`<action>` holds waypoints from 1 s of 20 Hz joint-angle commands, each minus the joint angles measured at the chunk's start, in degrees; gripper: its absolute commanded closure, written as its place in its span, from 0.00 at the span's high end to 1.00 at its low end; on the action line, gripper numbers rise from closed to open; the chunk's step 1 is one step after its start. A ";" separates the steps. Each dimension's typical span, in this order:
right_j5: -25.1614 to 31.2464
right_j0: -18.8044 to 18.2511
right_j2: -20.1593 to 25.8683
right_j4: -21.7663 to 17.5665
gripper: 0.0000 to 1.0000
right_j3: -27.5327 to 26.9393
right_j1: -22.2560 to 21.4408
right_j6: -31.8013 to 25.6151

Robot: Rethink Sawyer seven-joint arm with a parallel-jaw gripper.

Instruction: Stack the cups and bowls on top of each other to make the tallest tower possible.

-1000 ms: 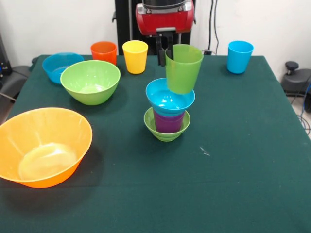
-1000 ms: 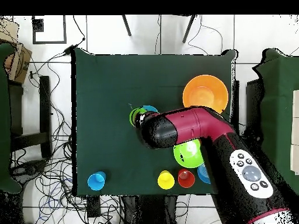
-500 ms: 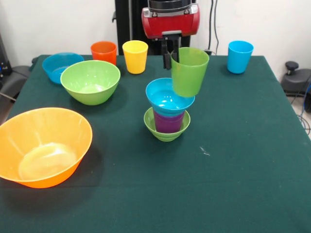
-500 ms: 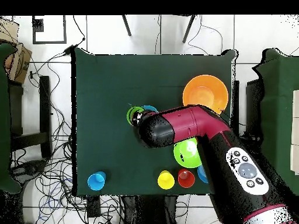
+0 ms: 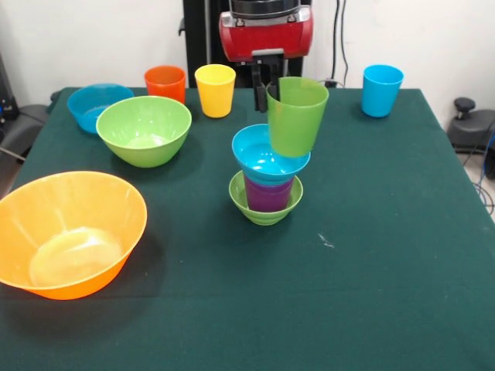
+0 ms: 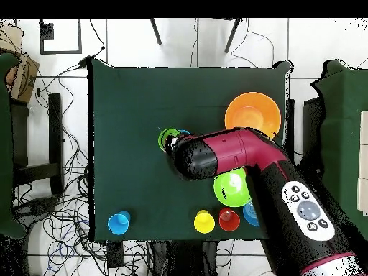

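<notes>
**Tower at three pieces, fourth in the air**

Tower base done: small green bowl on the table, purple cup inside it, small blue bowl on top. Gripper is clamped on the green cup's rim, cup tilted, hanging just above the blue bowl's far-right edge, not seated. Left unstacked: orange cup, yellow cup, light blue cup behind the tower; medium green bowl, medium blue bowl, big orange bowl to its left. Roughly a third done, I'd say.
</notes>
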 commanded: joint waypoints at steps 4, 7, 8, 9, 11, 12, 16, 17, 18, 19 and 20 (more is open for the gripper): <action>1.42 0.27 -1.63 -4.17 0.00 -4.32 1.54 -6.32; 2.63 -0.85 -1.05 -4.44 0.00 -5.10 2.07 -9.02; 2.85 -1.11 -0.86 -4.64 0.00 -5.58 2.47 -9.85; 2.93 -1.32 -0.74 -4.77 0.00 -6.01 2.98 -10.40; 2.42 -1.09 -1.06 -5.48 0.00 -6.76 3.99 -10.31; 2.00 -0.90 -1.25 -5.78 0.00 -6.72 4.29 -9.98; 0.30 0.79 -2.65 -8.16 0.00 -7.15 5.25 -8.55; 0.21 1.28 -3.15 -8.91 0.00 -7.54 5.43 -8.16; -0.04 1.38 -3.40 -9.43 0.00 -7.58 5.40 -7.95; 0.02 1.49 -3.57 -9.74 0.00 -7.66 5.43 -7.83; 0.51 1.39 -3.49 -9.81 0.00 -7.97 5.47 -8.20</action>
